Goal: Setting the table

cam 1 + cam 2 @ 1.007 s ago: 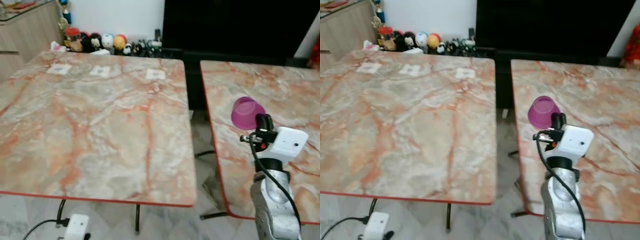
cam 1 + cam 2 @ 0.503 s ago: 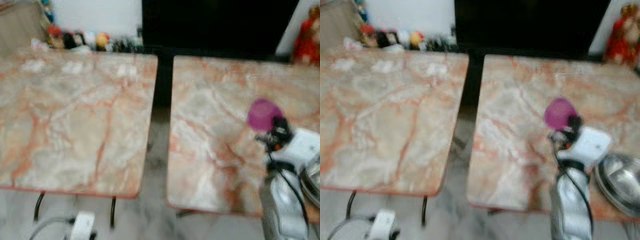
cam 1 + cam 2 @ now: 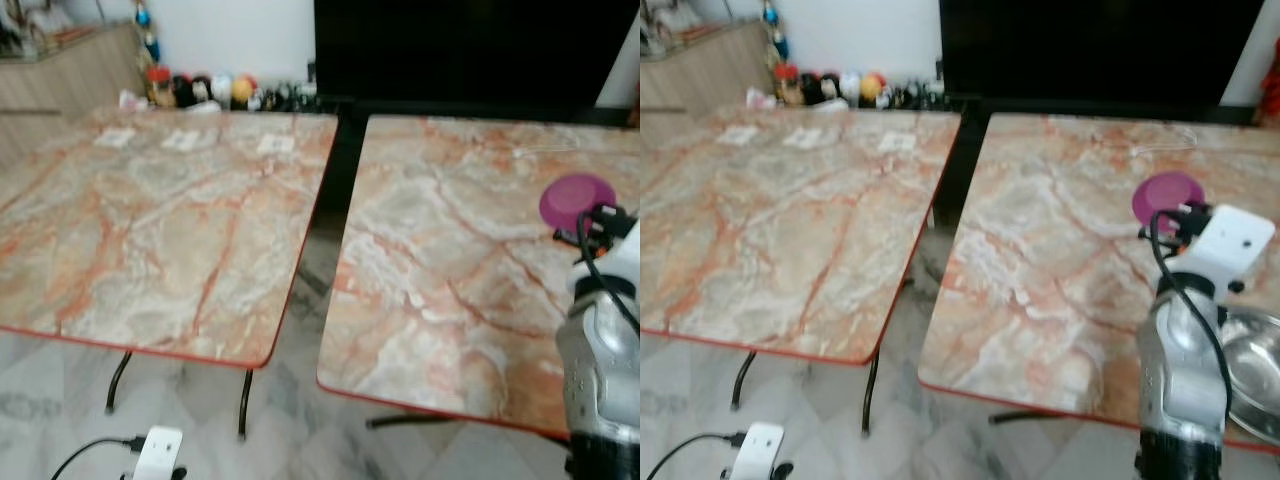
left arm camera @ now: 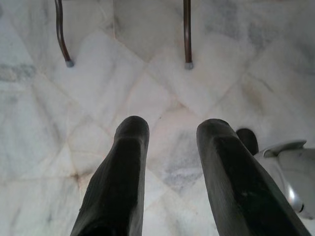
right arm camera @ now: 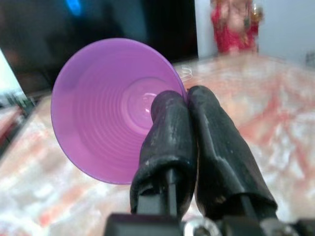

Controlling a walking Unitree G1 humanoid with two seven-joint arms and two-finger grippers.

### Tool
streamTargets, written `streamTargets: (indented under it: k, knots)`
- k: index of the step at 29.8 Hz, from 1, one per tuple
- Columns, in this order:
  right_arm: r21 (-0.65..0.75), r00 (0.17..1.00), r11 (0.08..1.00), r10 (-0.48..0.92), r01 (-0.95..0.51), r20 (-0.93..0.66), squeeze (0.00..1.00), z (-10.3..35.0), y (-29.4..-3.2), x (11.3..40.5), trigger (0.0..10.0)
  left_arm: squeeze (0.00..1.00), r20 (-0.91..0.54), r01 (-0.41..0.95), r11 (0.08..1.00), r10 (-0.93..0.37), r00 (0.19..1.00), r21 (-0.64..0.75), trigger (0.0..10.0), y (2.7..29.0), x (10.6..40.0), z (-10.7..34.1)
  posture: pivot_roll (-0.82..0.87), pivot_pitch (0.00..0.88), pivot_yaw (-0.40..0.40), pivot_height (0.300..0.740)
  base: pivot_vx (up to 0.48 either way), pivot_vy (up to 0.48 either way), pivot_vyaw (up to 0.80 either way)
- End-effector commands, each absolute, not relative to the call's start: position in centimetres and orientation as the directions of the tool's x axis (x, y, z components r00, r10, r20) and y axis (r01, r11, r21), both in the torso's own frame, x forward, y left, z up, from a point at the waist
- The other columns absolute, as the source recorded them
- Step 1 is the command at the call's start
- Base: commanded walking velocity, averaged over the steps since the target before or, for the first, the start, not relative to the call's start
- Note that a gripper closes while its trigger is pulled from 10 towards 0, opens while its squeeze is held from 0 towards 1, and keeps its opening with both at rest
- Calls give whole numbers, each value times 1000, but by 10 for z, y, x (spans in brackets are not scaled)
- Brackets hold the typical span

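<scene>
The purple cup is pinched by its rim in the right end effector, one finger inside the wall and one outside, held well above the right bench. A steel bowl sits at that bench's near edge. The left end effector hangs spread over the floor.

No legible text, label, brand, number or sign appears in any view. The three small white cards on the far edge of the left table are too blurred to show whether they carry any print.
</scene>
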State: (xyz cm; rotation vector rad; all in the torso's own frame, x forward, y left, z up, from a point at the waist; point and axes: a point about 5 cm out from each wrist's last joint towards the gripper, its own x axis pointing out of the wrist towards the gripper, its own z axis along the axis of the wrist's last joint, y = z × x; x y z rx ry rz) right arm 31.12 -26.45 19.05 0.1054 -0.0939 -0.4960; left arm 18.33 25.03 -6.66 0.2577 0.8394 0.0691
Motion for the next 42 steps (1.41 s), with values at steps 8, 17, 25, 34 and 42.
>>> streamTargets:
  k: [8, 17, 25, 34, 42]
  knots:
    - [360, 862, 784, -459, 506, -213, 0, 179, -275, 320, 10000, 0, -726, 37, 967, 162, 668, 250, 10000, 249, 188, -65, 36, 0, 0, 740, 0, 0, 0]
    - [371, 853, 770, -437, 519, -286, 0, 179, -271, 317, 10000, 0, -729, 54, 967, 150, 667, 248, 10000, 246, 188, -66, 40, 1, -11, 740, 0, 0, 0]
    - [315, 822, 769, -451, 556, -348, 0, 172, -276, 302, 10000, 0, -737, 55, 968, 150, 659, 246, 10000, 245, 181, -70, 39, 0, -18, 740, 0, 0, 0]
    - [356, 814, 746, -423, 562, -399, 0, 163, -267, 296, 10000, 0, -740, 63, 969, 139, 658, 238, 10000, 241, 180, -71, 44, 0, -23, 740, 0, 0, 0]
    - [365, 802, 729, -428, 579, -417, 0, 157, -267, 294, 10000, 0, -738, 62, 968, 143, 660, 243, 10000, 243, 181, -70, 52, 0, -26, 740, 0, 0, 0]
